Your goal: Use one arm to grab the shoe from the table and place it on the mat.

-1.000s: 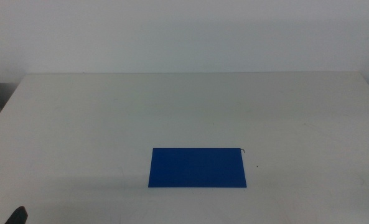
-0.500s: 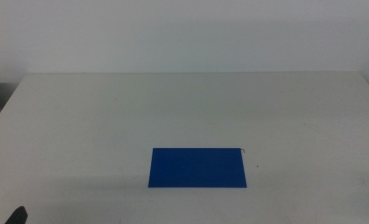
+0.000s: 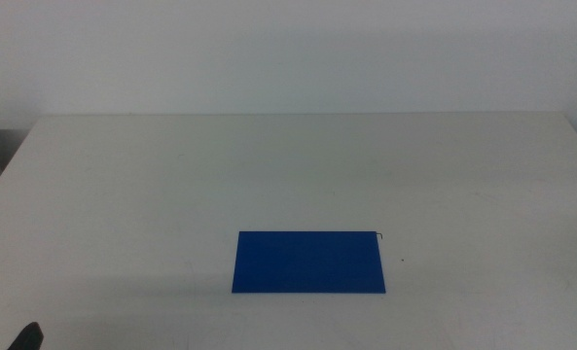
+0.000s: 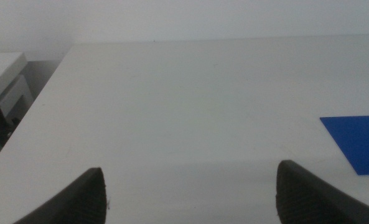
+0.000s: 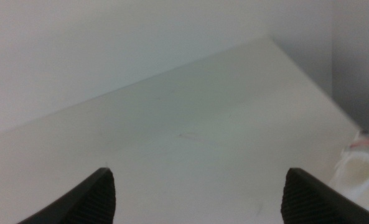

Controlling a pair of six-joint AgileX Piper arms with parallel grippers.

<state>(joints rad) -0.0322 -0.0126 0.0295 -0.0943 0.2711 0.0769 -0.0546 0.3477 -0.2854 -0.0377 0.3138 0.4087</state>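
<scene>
Waiting at the start: mat (image 3: 309,262) lying bare on the table (image 3: 171,175); shoe (image 5: 361,171) showing only at the right wrist view's edge. Both grippers, left (image 4: 190,193) and right (image 5: 196,196), spread wide, gripping nothing. Better reaching rightward, straddling the sole squarely before closing.

mat (image 3: 309,262) on table (image 3: 171,185), near front edge

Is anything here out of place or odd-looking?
Nothing is spilled or broken. One oddity: the shoe is missing from the overhead view and only peeks in at the edge of the right wrist view. The blue mat lies flat and bare on the table. Both grippers are open.
</scene>
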